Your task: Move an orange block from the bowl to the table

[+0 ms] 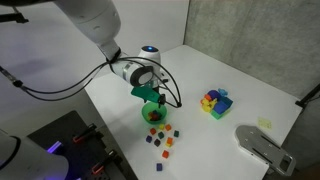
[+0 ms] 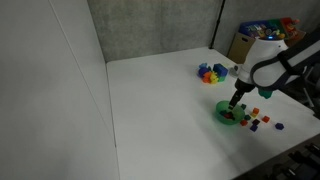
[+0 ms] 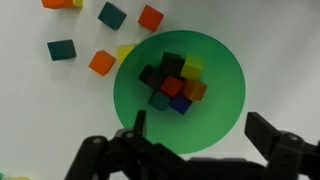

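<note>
Green bowl (image 3: 226,108) on white tabletop (image 3: 285,45), small mixed cubes heaped inside, orange block (image 3: 195,90) among them, hand (image 3: 197,124) spread wide above bowl, loose cubes (image 3: 102,62) beside.

No writing, label, brand, number or sign can be read in any view. In an exterior view, a small pale patch (image 1: 265,123) lies on the table (image 1: 200,65) just beside the grey device (image 1: 262,148), but it is too small and blurred to tell whether it carries print. In an exterior view, the colourful items (image 2: 262,30) beyond the table's far edge are just as blurred, and nothing on them is legible.
</note>
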